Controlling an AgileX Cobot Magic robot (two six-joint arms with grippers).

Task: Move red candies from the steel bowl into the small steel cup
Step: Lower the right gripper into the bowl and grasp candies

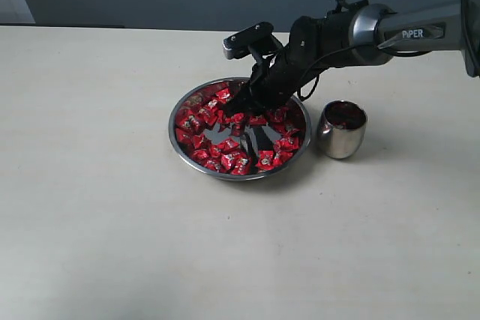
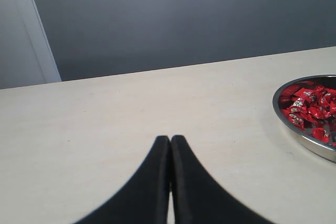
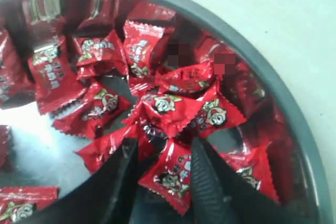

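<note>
The steel bowl (image 1: 225, 175) sits mid-table, holding many red candies (image 1: 202, 121). To its right stands the small steel cup (image 1: 341, 136), upright, with something dark red inside. My right gripper (image 1: 238, 110) reaches down into the bowl's far side. In the right wrist view its jaws (image 3: 164, 145) stand on either side of one red candy (image 3: 176, 174) and press its edges; other candies (image 3: 173, 106) lie just beyond. My left gripper (image 2: 170, 139) is shut and empty above bare table, left of the bowl (image 2: 304, 140); it is out of the exterior view.
The pale table (image 1: 97, 207) runs wide around the bowl and cup. A grey wall (image 2: 184, 14) stands behind its far edge. The right arm (image 1: 405, 31) crosses above the cup from the right.
</note>
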